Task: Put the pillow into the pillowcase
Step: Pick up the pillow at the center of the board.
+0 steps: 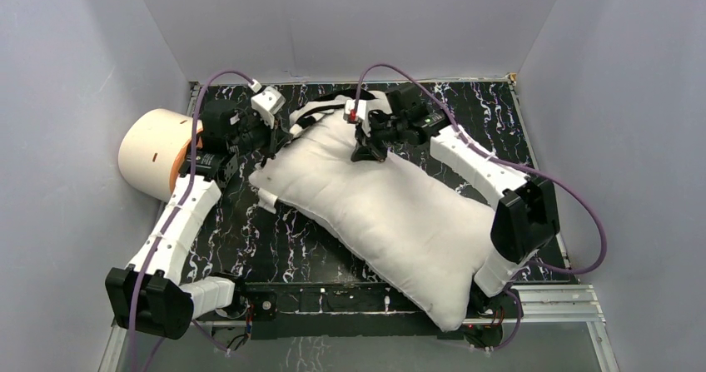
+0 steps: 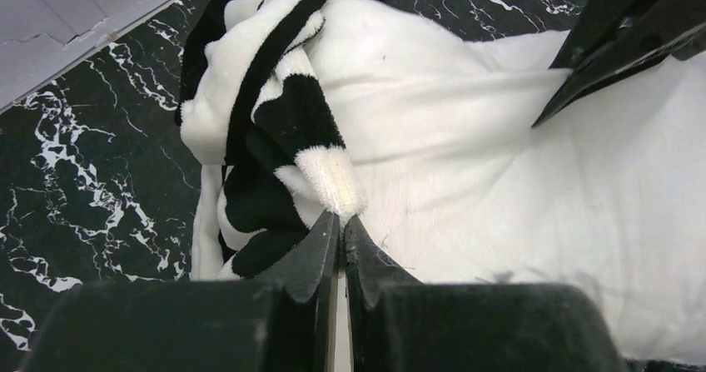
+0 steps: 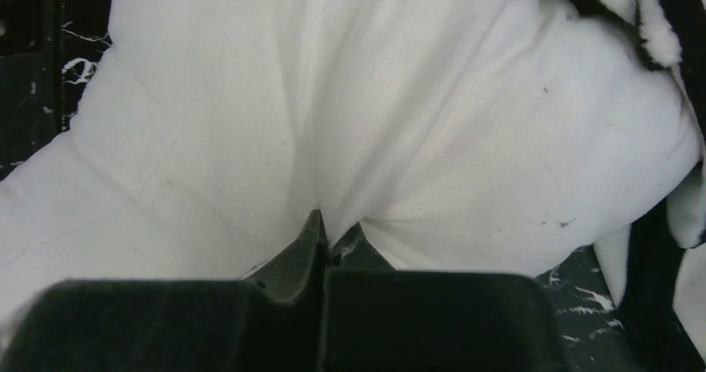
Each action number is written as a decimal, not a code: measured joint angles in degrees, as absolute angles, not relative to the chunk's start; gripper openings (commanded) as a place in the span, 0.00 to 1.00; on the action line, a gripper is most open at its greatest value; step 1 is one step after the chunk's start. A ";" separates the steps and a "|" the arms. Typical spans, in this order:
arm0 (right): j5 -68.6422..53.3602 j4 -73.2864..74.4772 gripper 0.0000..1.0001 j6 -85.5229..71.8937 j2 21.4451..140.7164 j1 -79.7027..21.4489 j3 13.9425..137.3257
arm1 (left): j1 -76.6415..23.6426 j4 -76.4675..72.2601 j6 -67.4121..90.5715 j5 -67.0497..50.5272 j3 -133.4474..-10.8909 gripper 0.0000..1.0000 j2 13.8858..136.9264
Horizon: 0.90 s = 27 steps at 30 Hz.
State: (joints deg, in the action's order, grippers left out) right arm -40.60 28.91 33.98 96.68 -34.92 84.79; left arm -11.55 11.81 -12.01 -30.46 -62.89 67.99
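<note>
The white pillow (image 1: pixel 391 214) lies diagonally across the table, from the far middle to the near right edge. The black-and-white striped pillowcase (image 1: pixel 320 110) is bunched up at the pillow's far end, partly under it. My left gripper (image 1: pixel 279 137) is shut on an edge of the pillowcase (image 2: pixel 275 106), pinching a white hem between its fingertips (image 2: pixel 320 247) at the pillow's (image 2: pixel 516 181) far left corner. My right gripper (image 1: pixel 366 149) is shut on a fold of the pillow (image 3: pixel 375 114) near its far end, with the fabric puckered at its fingertips (image 3: pixel 310 237).
A cream cylinder with an orange face (image 1: pixel 158 154) stands at the far left, beside the left arm. The black marbled tabletop (image 1: pixel 275 239) is ringed by grey walls. The pillow's near corner hangs over the table's front rail (image 1: pixel 549 293) by the right arm's base.
</note>
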 measured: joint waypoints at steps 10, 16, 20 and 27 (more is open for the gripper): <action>-32.82 29.98 0.00 36.64 95.59 -32.40 85.80 | -11.57 13.85 -12.38 -26.00 -63.07 0.00 70.04; -31.27 29.32 0.00 35.90 98.06 -29.95 87.29 | -11.57 12.64 -8.93 -19.51 -63.90 0.02 73.47; -30.74 25.89 0.00 33.87 100.14 -28.45 85.47 | -11.57 11.03 -4.89 -17.02 -63.90 0.25 74.17; -30.37 21.17 0.00 31.24 101.71 -27.75 83.44 | -11.57 9.63 3.95 -11.99 -63.90 0.42 74.17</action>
